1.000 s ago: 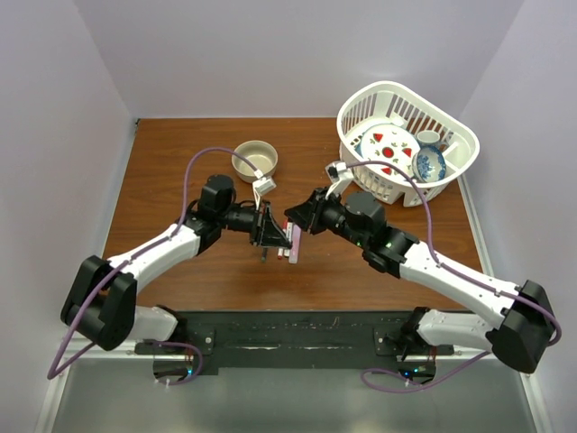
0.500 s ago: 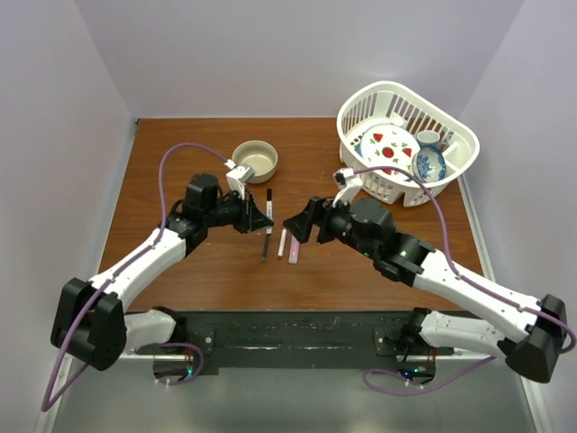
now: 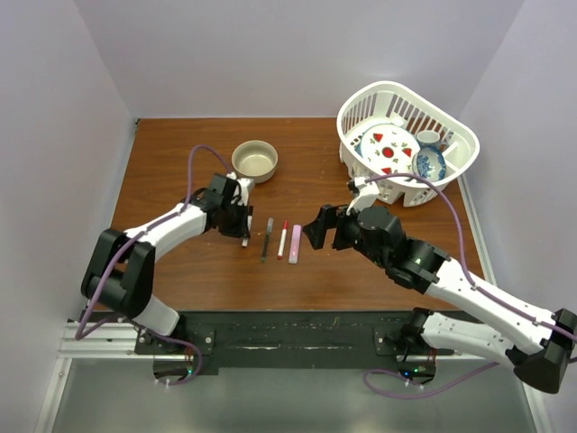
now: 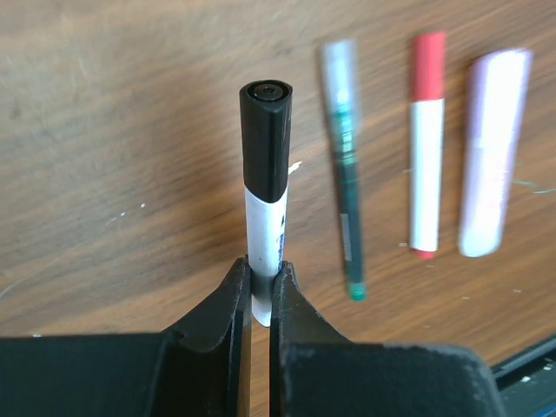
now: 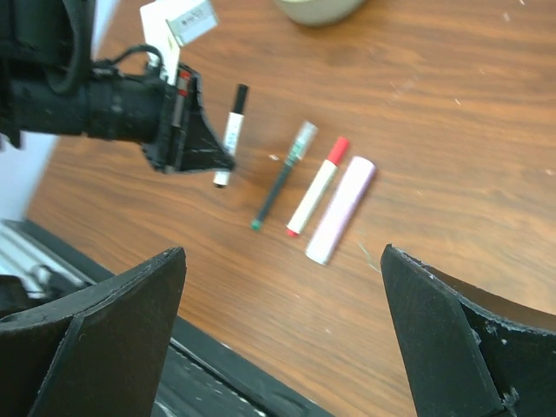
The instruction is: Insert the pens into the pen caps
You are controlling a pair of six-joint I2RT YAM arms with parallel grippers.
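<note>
Progress, by judgement: nearly complete. Three pens lie side by side on the brown wooden bench (image 3: 162, 153), each apparently capped:
- slim dark grey-green pen with clear cap (image 4: 345, 174)
- white pen with red cap (image 4: 426, 148)
- chunky pink marker (image 4: 493, 152)

The left claw (image 4: 261, 278) pinches the tail of the fourth, a white-bodied pen with black cap (image 4: 264, 217), just left of the row. Bench contact is not discernible. What remains is setting it down. The right claw (image 5: 278, 339) is spread wide, empty, just right of the row.
</note>
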